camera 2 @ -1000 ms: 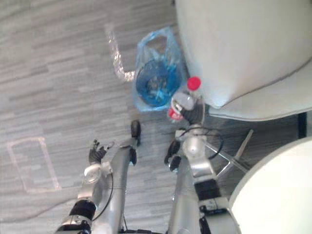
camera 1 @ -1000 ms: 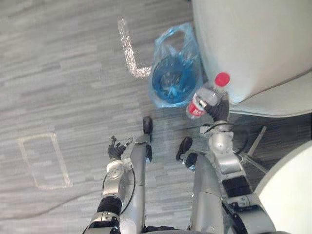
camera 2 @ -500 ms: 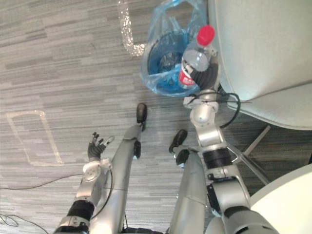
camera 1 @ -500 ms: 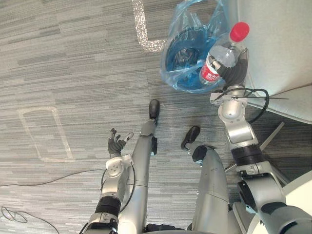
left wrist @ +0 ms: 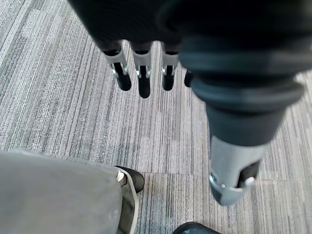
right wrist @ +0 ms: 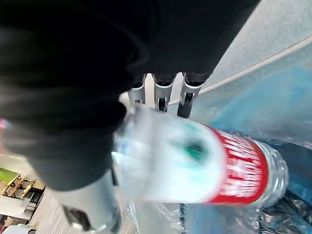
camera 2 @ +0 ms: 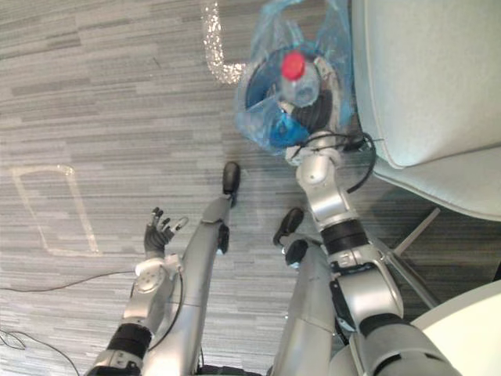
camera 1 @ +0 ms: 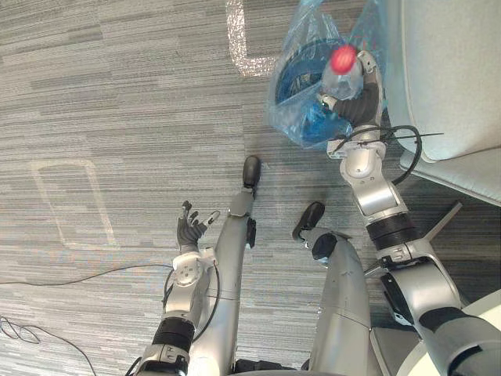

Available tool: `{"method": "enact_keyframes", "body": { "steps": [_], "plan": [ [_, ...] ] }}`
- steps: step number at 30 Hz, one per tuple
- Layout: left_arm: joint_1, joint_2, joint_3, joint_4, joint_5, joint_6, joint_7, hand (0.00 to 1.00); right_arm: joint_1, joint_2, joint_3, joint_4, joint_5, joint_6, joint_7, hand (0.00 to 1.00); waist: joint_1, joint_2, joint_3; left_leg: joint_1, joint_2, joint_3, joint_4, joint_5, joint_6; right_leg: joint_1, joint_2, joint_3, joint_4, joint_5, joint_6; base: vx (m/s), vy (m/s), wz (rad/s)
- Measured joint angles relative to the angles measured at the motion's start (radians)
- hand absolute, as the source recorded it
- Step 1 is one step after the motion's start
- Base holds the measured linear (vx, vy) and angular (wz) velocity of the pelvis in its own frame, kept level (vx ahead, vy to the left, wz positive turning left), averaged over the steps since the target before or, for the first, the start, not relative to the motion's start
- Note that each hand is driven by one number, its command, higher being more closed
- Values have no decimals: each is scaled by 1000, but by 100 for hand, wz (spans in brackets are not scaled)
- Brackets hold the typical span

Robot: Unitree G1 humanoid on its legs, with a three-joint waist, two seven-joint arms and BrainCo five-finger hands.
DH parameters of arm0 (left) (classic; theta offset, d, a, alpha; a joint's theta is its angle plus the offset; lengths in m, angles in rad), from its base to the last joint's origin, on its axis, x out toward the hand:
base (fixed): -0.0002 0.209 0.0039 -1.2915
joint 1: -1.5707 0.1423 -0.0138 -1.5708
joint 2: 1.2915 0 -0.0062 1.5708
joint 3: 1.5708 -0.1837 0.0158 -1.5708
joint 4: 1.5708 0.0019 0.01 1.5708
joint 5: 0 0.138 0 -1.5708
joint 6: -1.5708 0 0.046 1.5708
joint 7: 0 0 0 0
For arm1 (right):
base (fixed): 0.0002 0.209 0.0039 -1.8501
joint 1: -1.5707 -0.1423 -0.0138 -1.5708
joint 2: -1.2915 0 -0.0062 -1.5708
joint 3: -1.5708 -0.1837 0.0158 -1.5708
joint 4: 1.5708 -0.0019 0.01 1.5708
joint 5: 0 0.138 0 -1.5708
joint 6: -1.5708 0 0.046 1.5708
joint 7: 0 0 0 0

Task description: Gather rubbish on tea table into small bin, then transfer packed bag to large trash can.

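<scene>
Grey striped carpet (camera 1: pixel 117 94) runs across the whole floor, marked by a pale taped rectangle (camera 1: pixel 61 163) on the robot's left and a silvery L-shaped strip of tape (camera 1: pixel 237 35) further ahead. Just beside that strip stands the small blue bin (camera 2: pixel 257 92), lined with a translucent blue bag (camera 2: pixel 274 19) whose loose top rises crumpled above the rim. A pale upholstered seat (camera 1: pixel 454 70) sits close against the bin on the robot's right, and the curved edge of a round white worktop (camera 2: pixel 470 337) shows at the near right. The right hand (camera 1: pixel 362 98) is stretched out to the bin with its fingers (right wrist: pixel 161 95) and thumb curled round a clear plastic bottle (right wrist: pixel 219 165) with a red label. From above, the bottle is seen almost end-on, its red cap (camera 2: pixel 293 65) towards the head camera and its body over the bin's open mouth. In the right wrist view it lies across the hand, with the blue bag right behind its far end. Whether the bottle touches the bag or the bin cannot be told. The left hand (camera 1: pixel 188 231) hangs low on the robot's left, well apart from the bin. Its fingers (left wrist: pixel 141 83) are straight and spread, its thumb is held apart, and it holds nothing above the bare carpet.
</scene>
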Motion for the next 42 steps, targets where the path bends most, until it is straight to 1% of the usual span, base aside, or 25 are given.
{"method": "enact_keyframes", "body": {
  "steps": [4, 6, 8, 11, 13, 15, 19, 20, 22, 24, 25, 29, 30, 34, 36, 37, 39, 41, 42],
  "plan": [
    [3, 17, -24, -7, 0, 1, 0, 0, -6, 0, 10, 0, -10, 0, 0, 0, 0, 0, -1, 0, 1, 0, 0, 3, -1, 0, 1, 0, -1, 0, 0, -51, 21, 0],
    [3, 21, -31, -8, 0, 1, -1, 0, 1, -3, 18, -1, -42, 0, 0, 0, 0, 0, -1, 0, 1, 1, 1, 9, 6, 0, 1, 0, -1, 0, -1, -47, 21, 0],
    [3, 24, -35, -8, 0, 2, -1, 0, 16, -7, 29, -2, -57, 0, 0, 0, 0, 0, -2, 1, 1, 1, 3, 10, 7, 1, 1, 0, -2, 0, -1, -46, 22, -1],
    [-11, 25, -28, 13, 0, 0, -2, 0, 66, -8, 64, -24, -126, 7, 1, 0, -3, 0, -4, 2, 9, 2, 6, 10, 7, 6, 9, 0, -13, 5, -6, -55, 29, -7],
    [-71, 28, -14, 100, 0, 1, -3, 0, 94, -5, 106, -34, -182, 7, 8, 0, -8, 0, -4, 10, 15, 14, 1, 12, 10, 8, 10, 6, -19, 12, -13, -33, 18, -14],
    [-92, 36, -13, 133, 0, 1, -7, 0, 100, 8, 133, -35, -237, 12, 11, 0, -16, 0, -4, 16, 20, 21, 1, 12, 11, 11, 16, 12, -25, 18, -13, -33, 15, -16],
    [-104, 37, 1, 171, 0, 0, -24, 0, 101, 11, 147, -33, -320, 27, 21, 0, -17, -2, -10, 30, 28, 28, -20, 16, 15, 20, 25, 17, -41, 29, -12, -58, 22, -9],
    [-110, 34, 6, 195, -1, 0, -24, 0, 90, 12, 150, -5, -354, 33, 22, 0, -17, -1, -17, 36, 30, 34, -44, 22, 13, 19, 26, 18, -57, 40, -14, -61, 23, -6],
    [-114, 35, 6, 209, -2, 0, -24, 0, 85, 17, 152, 18, -356, 44, 22, 0, -17, -1, -21, 39, 31, 39, -57, 31, 17, 18, 27, 18, -66, 44, -14, -48, 21, -6],
    [-120, 36, 6, 222, -6, 0, -24, 0, 72, 39, 150, 90, -380, 60, 21, 0, -17, -1, -24, 41, 32, 41, -71, 37, 13, 17, 29, 18, -76, 50, -12, -39, 21, -2],
    [-124, 36, 6, 228, -13, -4, -24, 0, 54, 48, 149, 161, -392, 74, 14, 0, -16, -1, -24, 37, 31, 41, -73, 37, 13, 15, 29, 17, -79, 50, -11, -43, 24, 2],
    [-127, 26, 21, 228, -28, -21, -24, 0, 19, 65, 126, 247, -392, 97, 3, 0, -15, 0, -25, 18, 29, 32, -67, 42, 19, 3, 30, 10, -79, 50, -10, -24, 17, 5],
    [-128, 24, 26, 227, -35, -31, -24, 0, 1, 68, 120, 266, -392, 100, 0, 0, -16, 0, -25, 6, 28, 28, -65, 42, 19, -7, 29, 7, -76, 50, -10, -28, 17, 9],
    [-165, 20, 30, 227, -58, -41, -22, 0, -78, 72, 83, 348, -392, 111, -8, 0, -11, 1, -26, -53, 23, 16, -47, 44, 16, -65, 25, 4, -50, 44, -11, -36, 13, 9],
    [-176, 14, 36, 227, -72, -48, -22, 0, -100, 71, 67, 388, -392, 125, -10, 0, -10, 1, -26, -75, 16, 14, -33, 44, 16, -88, 17, 5, -27, 35, -12, -42, 11, 15],
    [-182, 13, 36, 227, -72, -49, -21, 0, -107, 72, 59, 406, -392, 129, -10, 100, -8, 1, -26, -84, 13, 13, -26, 44, 16, -99, 12, 5, -16, 30, -12, -56, 9, 12],
    [-190, 8, 50, 227, -75, -51, -21, 0, -119, 76, 54, 438, -392, 132, -12, 100, -5, 1, -26, -100, 13, 10, -18, 43, 15, -113, 11, 5, -4, 26, -13, -54, 5, 8],
    [-205, 3, 55, 232, -97, -54, -17, 0, -120, 79, 61, 442, -391, 140, -13, 100, -3, 2, -27, -119, 13, 4, -8, 34, 12, -129, 11, 2, 3, 23, -14, -67, 7, 1],
    [-241, 1, 55, 262, -123, -50, -9, 0, -119, 82, 85, 444, -390, 140, -13, 100, -5, 2, -27, -131, 18, -4, 7, 31, 10, -133, 17, -3, 5, 23, -14, -62, 10, -5]
  ]
}}
